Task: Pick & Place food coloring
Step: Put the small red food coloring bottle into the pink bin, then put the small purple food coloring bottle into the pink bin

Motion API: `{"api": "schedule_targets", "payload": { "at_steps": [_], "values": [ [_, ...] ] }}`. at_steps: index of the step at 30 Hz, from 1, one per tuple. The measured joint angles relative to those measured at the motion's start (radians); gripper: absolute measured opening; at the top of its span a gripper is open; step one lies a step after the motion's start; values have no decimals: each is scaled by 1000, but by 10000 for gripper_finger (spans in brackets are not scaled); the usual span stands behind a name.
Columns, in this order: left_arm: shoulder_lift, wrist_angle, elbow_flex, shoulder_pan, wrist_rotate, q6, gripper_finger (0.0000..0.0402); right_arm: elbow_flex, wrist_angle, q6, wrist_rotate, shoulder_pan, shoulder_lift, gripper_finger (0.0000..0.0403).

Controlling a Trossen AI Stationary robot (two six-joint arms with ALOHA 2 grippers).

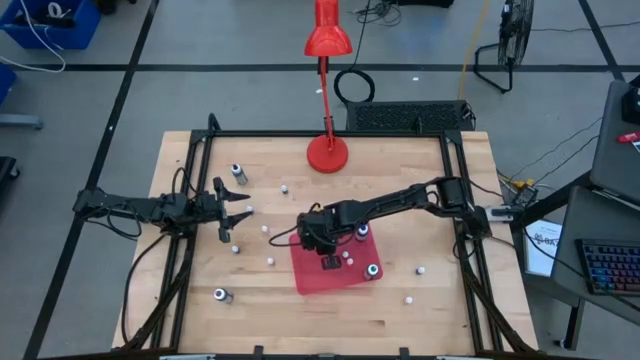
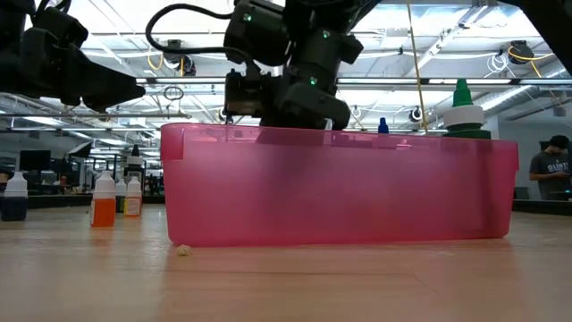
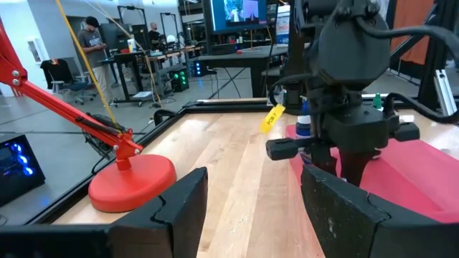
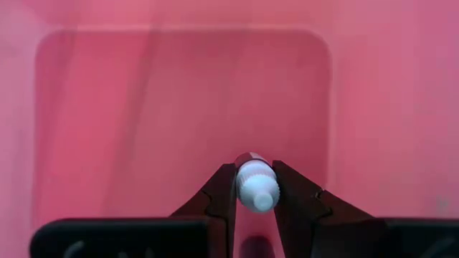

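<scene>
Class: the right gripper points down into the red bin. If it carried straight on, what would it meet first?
Probably the bin floor. The right gripper, shut on a small white bottle, faces bare red floor, so the bottle would likely touch first; depth is unclear.

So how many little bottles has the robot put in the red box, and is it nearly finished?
Not nearly. A few bottles already sit in the red box. The right gripper is shut on a small white bottle over the box's floor. Many more still stand on the table, like one at the back left and one at the front left. The left gripper waits open at the left.
</scene>
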Motion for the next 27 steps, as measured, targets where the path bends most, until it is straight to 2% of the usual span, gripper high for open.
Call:
{"api": "schedule_targets", "payload": {
  "at_steps": [5,11,15,22,27],
  "values": [
    [0,0,0,0,0,0,225,-21,54,2,-1,-2,-2,67],
    [0,0,0,0,0,0,225,-24,59,22,5,0,-4,168],
    [0,0,0,0,0,0,225,-22,44,69,4,-1,-49,203],
    [0,0,0,0,0,0,225,-21,-1,157,4,6,-175,214],
    [0,0,0,0,0,0,225,-21,-229,344,2,51,-287,206]
  ]
}}
